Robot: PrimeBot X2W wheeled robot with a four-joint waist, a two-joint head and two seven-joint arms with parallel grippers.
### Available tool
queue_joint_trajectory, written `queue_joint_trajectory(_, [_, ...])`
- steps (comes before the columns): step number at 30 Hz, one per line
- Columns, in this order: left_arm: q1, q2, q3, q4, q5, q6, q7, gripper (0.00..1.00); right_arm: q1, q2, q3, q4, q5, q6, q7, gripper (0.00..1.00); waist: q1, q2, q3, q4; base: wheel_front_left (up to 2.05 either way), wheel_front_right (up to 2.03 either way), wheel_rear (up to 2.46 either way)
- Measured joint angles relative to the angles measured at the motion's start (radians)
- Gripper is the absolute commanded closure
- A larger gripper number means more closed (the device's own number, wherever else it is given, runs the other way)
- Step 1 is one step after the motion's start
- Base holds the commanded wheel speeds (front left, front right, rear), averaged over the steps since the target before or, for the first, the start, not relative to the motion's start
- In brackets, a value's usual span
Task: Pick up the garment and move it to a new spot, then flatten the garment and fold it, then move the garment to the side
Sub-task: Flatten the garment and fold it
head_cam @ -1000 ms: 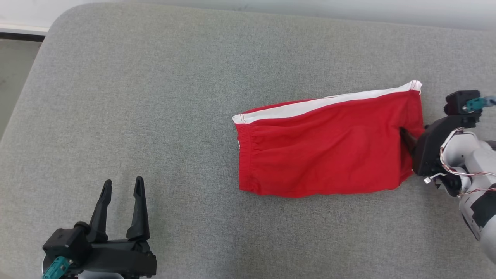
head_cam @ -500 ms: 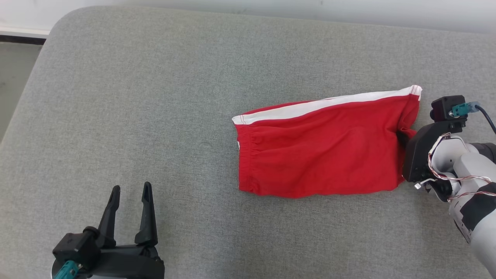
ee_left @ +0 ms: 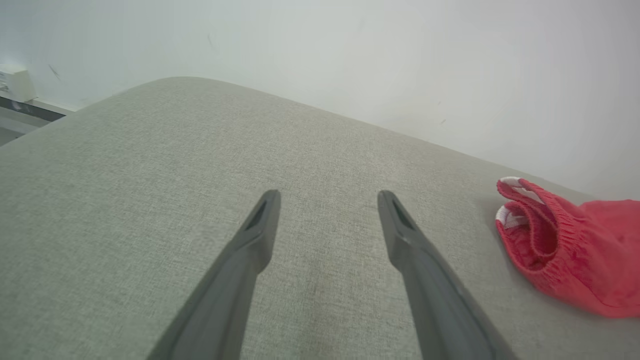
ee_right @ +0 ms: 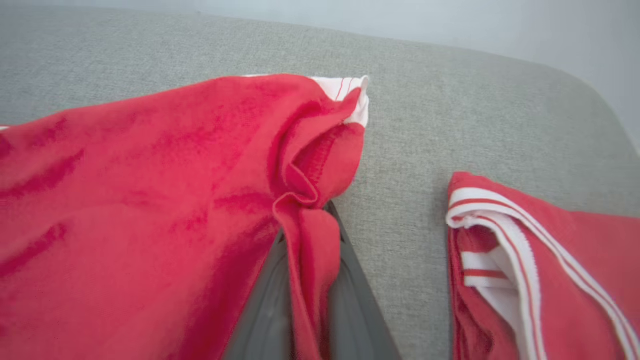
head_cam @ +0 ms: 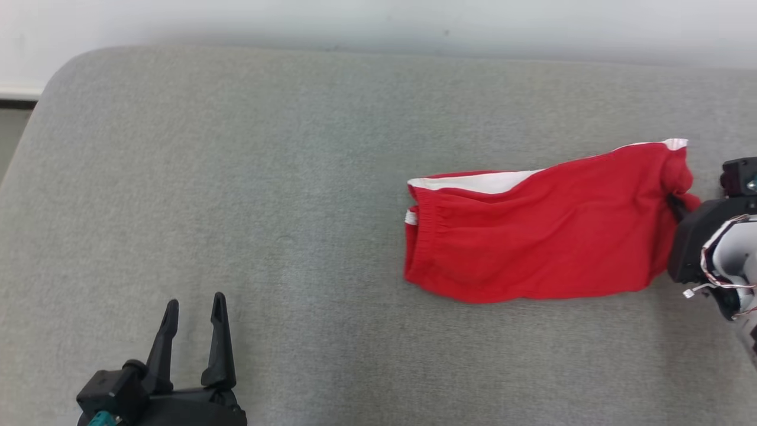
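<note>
Garment (head_cam: 532,248) hem bunched further, clamped in right end effector (head_cam: 676,206).

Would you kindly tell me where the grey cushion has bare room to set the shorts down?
Widest free patch: the grey cushion between the left gripper and the red shorts, back to the wall. Crowded on the right: the right gripper pinches the shorts' hem beside a second red garment.

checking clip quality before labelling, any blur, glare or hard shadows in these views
Head view: soft even light, no glare, only a faint shadow under the garment. Left wrist view: cushion weave is sharp, while the left gripper softens toward the lens. Right wrist view: the garment close up and the right gripper are blurred.
</note>
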Motion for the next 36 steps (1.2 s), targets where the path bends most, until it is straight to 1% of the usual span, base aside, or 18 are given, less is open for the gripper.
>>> queue_joint_trajectory(8, [0.020, 0.000, -0.003, 0.007, -0.005, 0.002, 0.000, 0.00, -0.004, -0.048, -0.032, -0.024, -0.096, 0.000, -0.019, 1.00, -0.0002, 0.0000, -0.049, -0.045, 0.00, 0.00, 0.00])
queue_joint_trajectory(11, [0.023, 0.000, -0.001, 0.007, -0.005, 0.003, 0.000, 0.00, -0.003, -0.042, -0.046, -0.055, -0.130, 0.000, -0.016, 1.00, -0.0003, -0.0001, -0.065, -0.054, 0.00, 0.00, 0.00])
queue_joint_trajectory(15, [0.033, 0.000, 0.009, 0.004, -0.007, 0.009, 0.000, 0.00, 0.012, 0.002, -0.051, -0.142, -0.165, 0.000, 0.011, 1.00, -0.0003, -0.0001, -0.083, -0.065, 0.00, 0.00, 0.00])
queue_joint_trajectory(23, [0.050, 0.000, 0.020, -0.003, -0.020, 0.018, 0.000, 0.00, 0.075, 0.117, -0.033, -0.324, -0.208, 0.000, 0.134, 1.00, -0.0003, -0.0001, -0.095, -0.079, 0.00, 0.00, 0.00])
queue_joint_trajectory(27, [0.052, 0.000, 0.021, -0.003, -0.029, 0.018, 0.000, 0.00, 0.087, 0.171, -0.053, -0.349, -0.230, 0.000, 0.179, 1.00, -0.0002, -0.0001, -0.092, -0.071, 0.00, 0.00, 0.00])
queue_joint_trajectory(32, [0.052, 0.000, 0.013, -0.003, -0.034, 0.019, 0.000, 0.00, 0.093, 0.244, -0.079, -0.341, -0.265, 0.000, 0.212, 1.00, -0.0003, -0.0001, -0.085, -0.054, 0.00, 0.00, 0.00])
queue_joint_trajectory(36, [0.049, 0.000, -0.002, -0.002, -0.039, 0.025, 0.000, 0.00, 0.096, 0.273, -0.094, -0.306, -0.282, 0.000, 0.250, 1.00, -0.0003, -0.0002, -0.081, -0.032, 0.00, 0.00, 0.00])
